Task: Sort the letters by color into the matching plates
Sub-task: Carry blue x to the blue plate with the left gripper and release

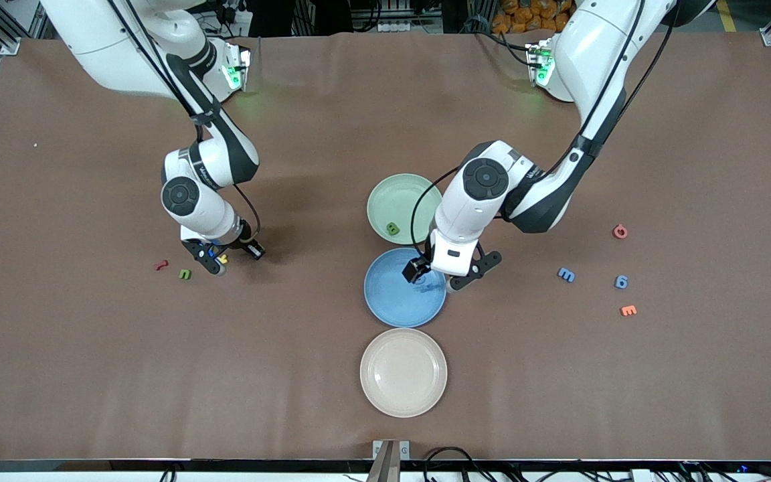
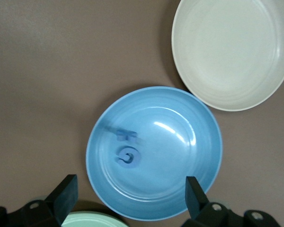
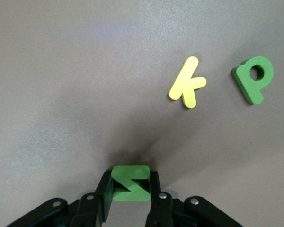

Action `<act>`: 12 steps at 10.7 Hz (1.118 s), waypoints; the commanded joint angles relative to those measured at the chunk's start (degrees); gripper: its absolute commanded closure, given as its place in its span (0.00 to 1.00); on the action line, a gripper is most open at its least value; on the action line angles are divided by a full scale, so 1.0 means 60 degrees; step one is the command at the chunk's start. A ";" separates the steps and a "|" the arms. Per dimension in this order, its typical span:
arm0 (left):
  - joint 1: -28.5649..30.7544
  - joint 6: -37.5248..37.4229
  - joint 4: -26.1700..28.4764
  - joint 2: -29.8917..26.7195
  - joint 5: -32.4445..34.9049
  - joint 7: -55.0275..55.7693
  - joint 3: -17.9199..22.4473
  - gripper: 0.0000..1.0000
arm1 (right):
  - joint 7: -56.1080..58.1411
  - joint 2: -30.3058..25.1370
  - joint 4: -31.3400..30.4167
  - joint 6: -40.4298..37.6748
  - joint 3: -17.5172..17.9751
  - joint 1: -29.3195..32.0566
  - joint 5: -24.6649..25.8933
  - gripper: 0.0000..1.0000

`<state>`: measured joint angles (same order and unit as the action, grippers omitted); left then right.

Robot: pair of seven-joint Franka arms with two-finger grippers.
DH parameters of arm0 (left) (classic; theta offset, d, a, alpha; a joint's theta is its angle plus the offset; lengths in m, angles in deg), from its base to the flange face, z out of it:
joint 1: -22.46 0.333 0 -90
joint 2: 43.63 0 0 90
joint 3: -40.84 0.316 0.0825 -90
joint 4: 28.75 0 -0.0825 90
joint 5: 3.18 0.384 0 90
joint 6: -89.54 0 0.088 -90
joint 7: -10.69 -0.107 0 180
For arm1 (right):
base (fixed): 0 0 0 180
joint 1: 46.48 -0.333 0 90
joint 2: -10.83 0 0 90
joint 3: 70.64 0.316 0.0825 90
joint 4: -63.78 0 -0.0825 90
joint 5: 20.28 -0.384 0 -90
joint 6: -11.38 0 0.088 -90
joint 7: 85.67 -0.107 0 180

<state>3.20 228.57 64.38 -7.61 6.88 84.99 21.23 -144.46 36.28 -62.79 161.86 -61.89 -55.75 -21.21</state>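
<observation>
our right gripper [image 3: 131,198], low over the table toward the right arm's end, clamps a chunky green z-shaped letter [image 3: 130,182]; the pale mint green plate [image 1: 385,201] lies toward the table's middle. our left gripper [image 2: 128,198] hangs spread, empty, over the blue plate [image 2: 180,189].

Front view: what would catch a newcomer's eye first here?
Three plates in a row mid-table: green plate, blue plate, beige plate nearest the camera. The left gripper hangs open over the blue plate, where blue letters lie. Toward the right arm's end, the right gripper pinches a green letter.
</observation>
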 commanded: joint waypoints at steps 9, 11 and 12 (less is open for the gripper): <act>0.0866 -0.2970 0.0062 -0.0317 0.0534 -0.4558 0.0191 0.00 | -0.2004 -0.0536 0.1085 -0.1482 0.1045 -0.0256 -0.0094 0.91; 0.1377 -0.3030 0.0560 -0.0712 0.0843 -0.5275 0.0177 0.00 | -0.2882 -0.0448 0.1362 -0.1424 0.1309 -0.0592 -0.0094 0.91; 0.1612 -0.3044 0.0693 -0.0815 0.0844 -0.5670 0.0177 0.00 | -0.3220 -0.0245 0.1596 -0.1394 0.1310 -0.0971 -0.0094 0.91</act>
<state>9.76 211.00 64.60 -8.76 10.56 55.73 22.39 -158.79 33.62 -55.86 153.81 -54.81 -58.56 -21.33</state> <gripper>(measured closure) 0.000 0.648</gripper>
